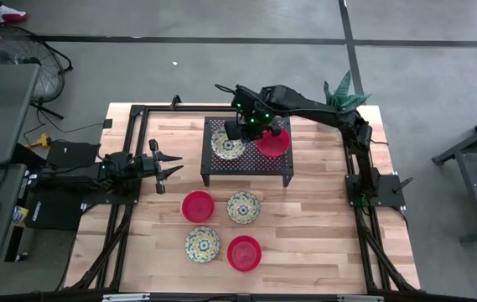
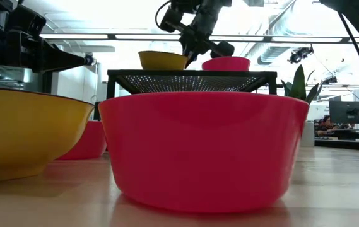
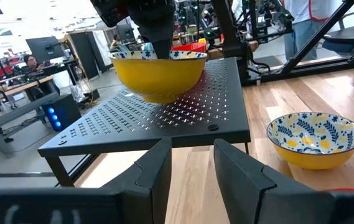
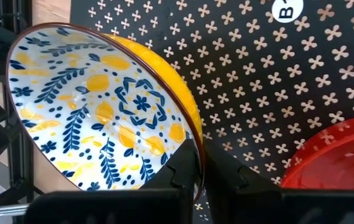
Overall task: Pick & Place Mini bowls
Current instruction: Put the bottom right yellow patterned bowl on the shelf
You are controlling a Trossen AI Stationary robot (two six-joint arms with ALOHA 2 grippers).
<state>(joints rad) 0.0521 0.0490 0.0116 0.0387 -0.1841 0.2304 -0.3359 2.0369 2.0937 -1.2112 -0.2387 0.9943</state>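
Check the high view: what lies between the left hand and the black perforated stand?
Nothing: in the high view only bare wooden table separates the open left hand from the stand.

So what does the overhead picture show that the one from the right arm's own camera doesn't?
Only the overhead view shows the whole wooden table, four bowls on it in front of the stand (a red bowl, a patterned one, another patterned, another red), and the left fingers waiting at the left side.

Only the right arm's camera shows its fingers pinching the patterned bowl's rim, and the blue and yellow lemon pattern.

Both show the perforated black stand holding that patterned bowl beside a red bowl.
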